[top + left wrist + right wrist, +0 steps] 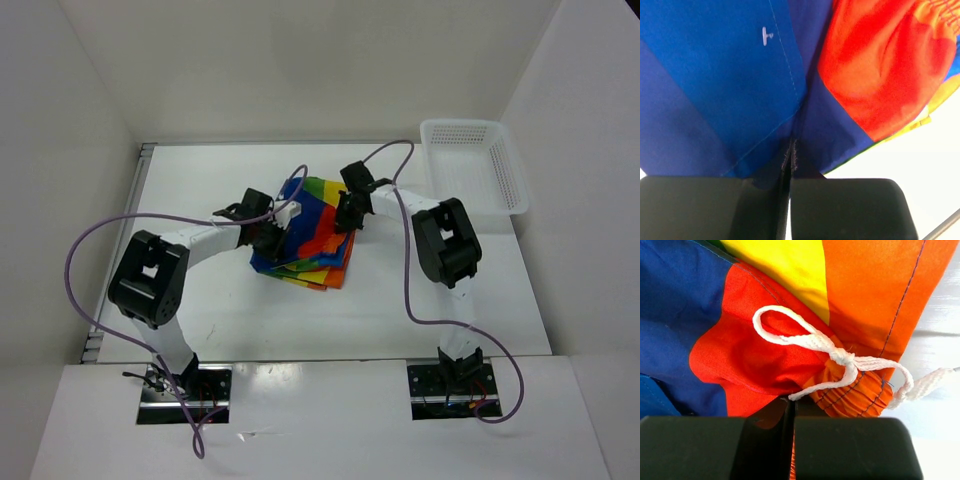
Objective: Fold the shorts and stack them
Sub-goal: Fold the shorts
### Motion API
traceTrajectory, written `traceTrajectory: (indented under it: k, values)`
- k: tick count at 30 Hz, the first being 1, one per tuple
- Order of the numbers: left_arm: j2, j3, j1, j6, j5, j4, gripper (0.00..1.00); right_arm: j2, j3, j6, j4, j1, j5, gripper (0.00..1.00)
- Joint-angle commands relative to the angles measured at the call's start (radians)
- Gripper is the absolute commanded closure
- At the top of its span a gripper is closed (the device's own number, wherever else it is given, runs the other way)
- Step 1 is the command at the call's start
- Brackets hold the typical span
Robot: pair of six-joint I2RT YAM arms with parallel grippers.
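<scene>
Left wrist view shows the left gripper [791,161] clenched on a fold of blue cloth, with the shorts [740,75] spreading toward the top of the frame. The right gripper [791,407] is pinched shut on red fabric just below the white drawstring [840,356]. Seen from above, the bundled shorts lie mid-frame on the table [200,300], between both grippers. Their long axis runs roughly top to bottom, and neither arm is nearer.

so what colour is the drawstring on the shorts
White; the knotted cloth drawstring shows best in the right wrist view.
</scene>
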Motion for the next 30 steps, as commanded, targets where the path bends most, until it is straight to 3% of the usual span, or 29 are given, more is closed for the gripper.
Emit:
traceTrajectory:
  k: [1,6,9,21,27,30]
  values:
    - [-0.087,0.033,0.010,0.005,0.025,-0.045,1.00,-0.045,0.009,-0.021,-0.020,0.014,0.062,1.00]
    - [-0.135,0.154,0.070,0.005,0.066,-0.066,1.00,-0.157,0.110,-0.083,-0.117,0.034,0.062,0.98]
    - [-0.069,0.210,0.084,0.005,0.077,-0.055,1.00,-0.195,0.095,-0.114,-0.138,0.080,0.053,0.98]
    - [0.201,0.288,0.102,0.005,0.111,0.094,1.00,-0.197,-0.313,-0.045,0.064,0.164,-0.008,0.98]
    - [0.247,0.256,0.112,0.005,0.111,0.114,1.00,-0.207,-0.270,-0.054,0.034,0.164,0.033,0.98]
    - [0.205,0.236,0.112,0.005,0.120,0.102,1.00,-0.278,-0.201,-0.065,-0.017,0.164,0.075,0.89]
